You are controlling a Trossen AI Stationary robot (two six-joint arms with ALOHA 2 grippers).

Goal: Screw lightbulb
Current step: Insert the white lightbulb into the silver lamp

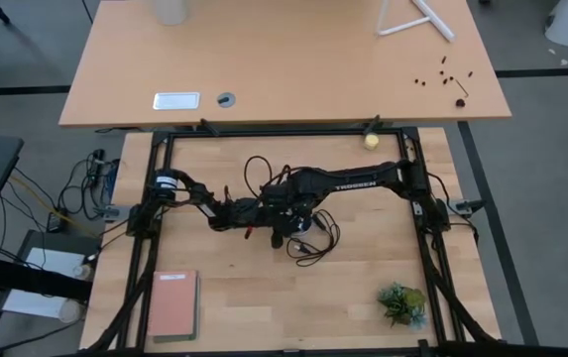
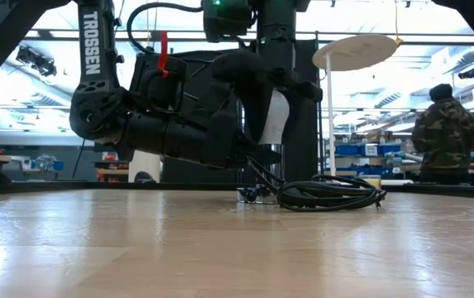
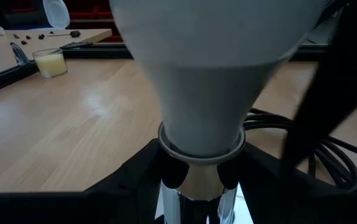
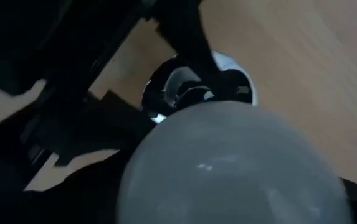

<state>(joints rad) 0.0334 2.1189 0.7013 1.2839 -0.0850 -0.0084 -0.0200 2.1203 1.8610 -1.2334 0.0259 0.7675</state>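
The white frosted lightbulb (image 3: 209,68) stands upright with its narrow neck in a silver socket (image 3: 197,190) at the table's middle. It also shows in the low view (image 2: 275,116) and, from above, in the right wrist view (image 4: 228,168). My left gripper (image 3: 197,186) reaches in level from the table's left and is shut on the socket below the bulb's neck. My right gripper (image 2: 275,103) points straight down over the bulb's round top. In the high view both arms meet at one spot (image 1: 284,213), and the bulb is hidden under them. My left gripper pinches the silver socket's body (image 3: 184,193) between its two fingers (image 3: 134,180), just under the bulb's neck. The fingers come level from the table's left, one on each side. The socket stands upright with the bulb on top. Whether its underside rests on the table I cannot tell.
The socket's black cord (image 2: 332,194) lies coiled on the table beside the arms, toward the near right (image 1: 308,246). A small glass with something yellowish in it sits at the far edge, a red book (image 1: 174,302) near left, a green plant (image 1: 402,302) near right. A person (image 2: 445,132) stands in the room behind.
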